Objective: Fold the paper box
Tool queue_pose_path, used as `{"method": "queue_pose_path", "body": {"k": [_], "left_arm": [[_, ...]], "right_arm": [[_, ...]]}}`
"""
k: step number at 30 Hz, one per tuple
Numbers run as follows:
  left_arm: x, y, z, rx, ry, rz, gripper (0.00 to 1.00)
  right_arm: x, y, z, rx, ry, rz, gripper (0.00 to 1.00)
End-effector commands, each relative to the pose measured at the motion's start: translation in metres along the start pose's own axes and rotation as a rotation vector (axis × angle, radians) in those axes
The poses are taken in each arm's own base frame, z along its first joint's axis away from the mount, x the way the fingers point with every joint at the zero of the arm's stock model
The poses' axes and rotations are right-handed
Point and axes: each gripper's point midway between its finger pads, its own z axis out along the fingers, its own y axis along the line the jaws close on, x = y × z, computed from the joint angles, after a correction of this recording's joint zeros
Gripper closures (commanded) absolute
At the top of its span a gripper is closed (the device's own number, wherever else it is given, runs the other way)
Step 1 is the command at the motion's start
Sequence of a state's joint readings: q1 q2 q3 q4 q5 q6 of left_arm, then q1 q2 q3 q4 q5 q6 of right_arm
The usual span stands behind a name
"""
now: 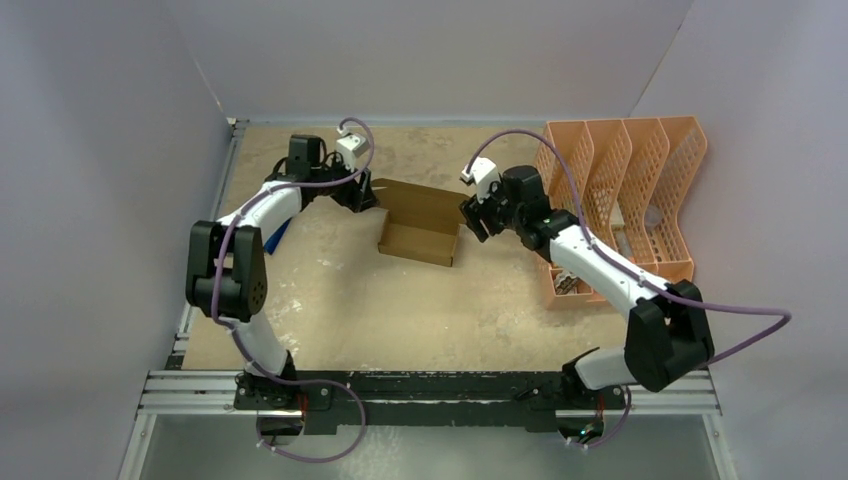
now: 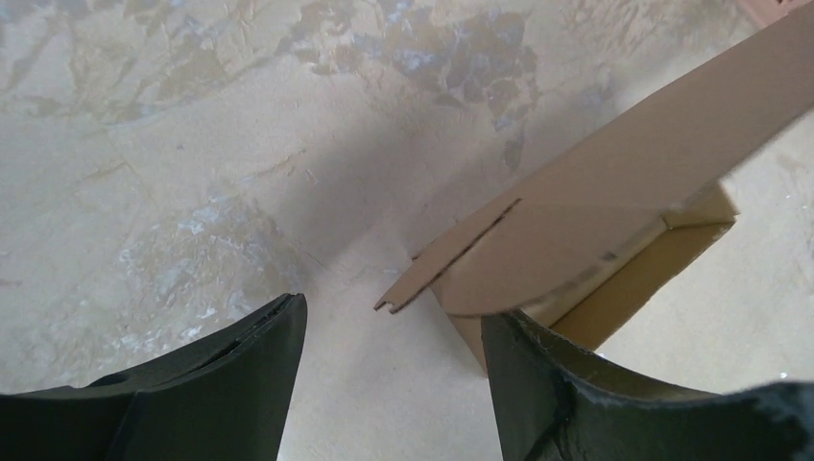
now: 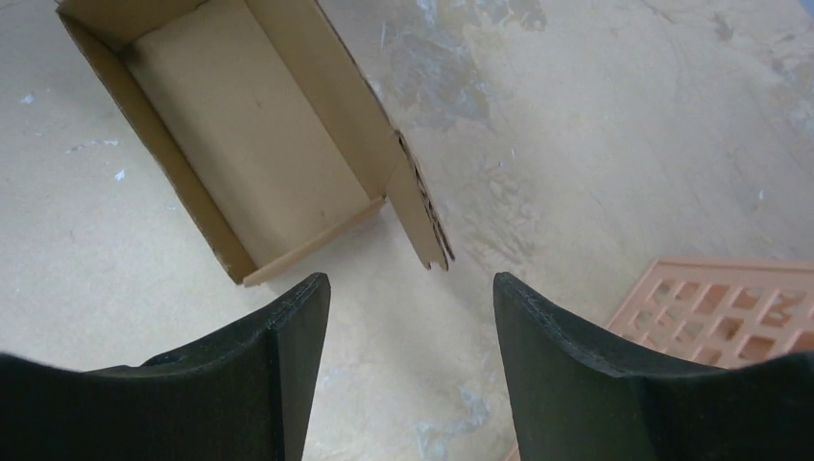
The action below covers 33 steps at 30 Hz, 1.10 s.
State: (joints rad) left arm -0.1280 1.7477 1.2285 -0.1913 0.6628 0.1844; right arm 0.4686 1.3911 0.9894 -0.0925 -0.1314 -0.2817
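The brown paper box (image 1: pixel 420 225) sits mid-table as a shallow open tray with its lid panel raised at the back. In the right wrist view the paper box (image 3: pixel 245 144) shows its bare inside, and a small side tab (image 3: pixel 422 216) sticks out. The left wrist view has the paper box (image 2: pixel 614 221) with a rounded flap bent over one end. My left gripper (image 1: pixel 362 198) is open at the box's back left corner, its right finger (image 2: pixel 576 394) close under that flap. To the box's right, my right gripper (image 1: pixel 473 218) hangs open and holds nothing.
A peach-orange perforated file organizer (image 1: pixel 625 200) stands at the right edge, and its corner shows beside my right finger (image 3: pixel 730 312). Something blue (image 1: pixel 277 237) lies under the left arm. White walls enclose the worn tabletop (image 1: pixel 400 310).
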Motion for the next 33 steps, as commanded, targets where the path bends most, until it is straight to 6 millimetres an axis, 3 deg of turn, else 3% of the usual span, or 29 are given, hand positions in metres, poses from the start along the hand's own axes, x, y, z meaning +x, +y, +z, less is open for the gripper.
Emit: {"method": "queue_pose_path", "body": {"k": [1,12,21,27,33], "left_arm": [[-0.027,-0.003,0.013,0.068,-0.044,0.137,0.34],[-0.025,-0.008,0.023,0.126,0.023,0.156,0.51],[-0.019,-0.018,0.025,0.134,0.071,0.171,0.73],[-0.036,-0.02,0.026,0.029,0.04,0.138,0.92],[-0.048,-0.029,0.018,-0.064,-0.067,-0.054,0.97]], "right_arm": [[-0.032,-0.006,0.013,-0.025,-0.104,-0.043,0.35],[-0.027,-0.008,0.031,-0.067,-0.029,-0.116,0.48],[-0.028,-0.006,0.039,-0.104,-0.007,-0.134,0.82],[-0.032,-0.014,0.038,-0.064,0.002,-0.117,0.97],[-0.039,-0.021,0.039,-0.001,0.022,0.005,1.0]]}}
